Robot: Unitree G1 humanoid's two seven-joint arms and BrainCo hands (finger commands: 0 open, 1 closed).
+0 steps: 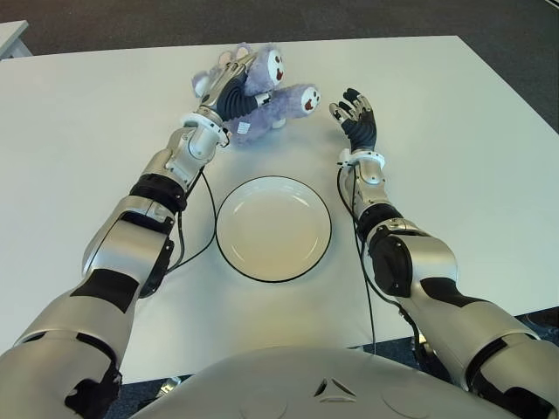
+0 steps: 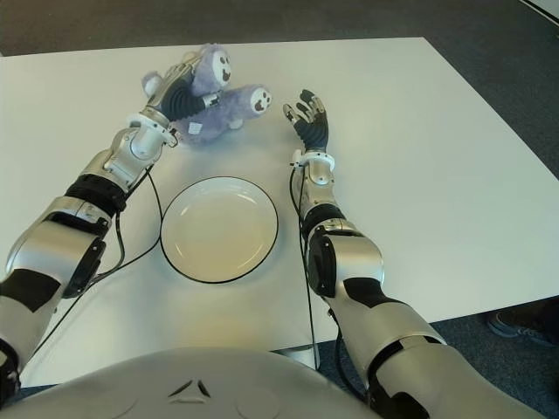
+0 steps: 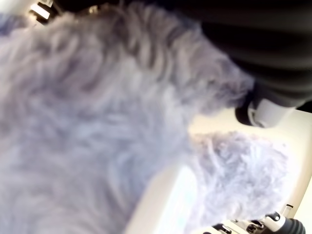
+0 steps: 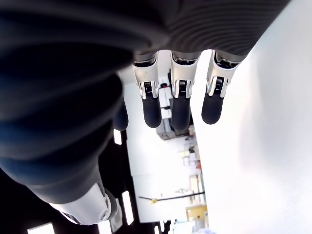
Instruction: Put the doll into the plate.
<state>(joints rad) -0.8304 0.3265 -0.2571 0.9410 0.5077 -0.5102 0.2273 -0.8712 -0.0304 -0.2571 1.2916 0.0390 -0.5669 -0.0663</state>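
- The plate (image 1: 273, 229) is white with a dark rim. It stands nearest to the robot, about in the middle of the width of the tabletop (image 1: 454, 175), not far from the near edge. Nothing is in it.
- 2 thin black cables (image 1: 210, 218) run along the arms, 1 on each side of the plate.
- The right hand (image 1: 354, 112) is farther out, beyond the plate and a little to its right. Its fingers are spread and straight, and it holds nothing. It is near the doll but apart from it.
- The left hand (image 1: 234, 92) is at the far side, on the doll (image 1: 262, 96). In the left wrist view the purple fur fills almost everything, so the hand is pressed into it and, I judge, starting to close around its body.
- The doll is a purple plush toy with 2 pale foot soles, near the far edge of the tabletop, left of the middle and well apart from the plate. I cannot tell if it is lifted.
- I judge that the grasp is still under way. To carry the doll toward the near edge and release it over the plate is left.
- The tabletop is plain white. Around it there is a dark grey carpet (image 1: 131, 22), and a corner of another pale table (image 1: 10, 37) shows at the far left.
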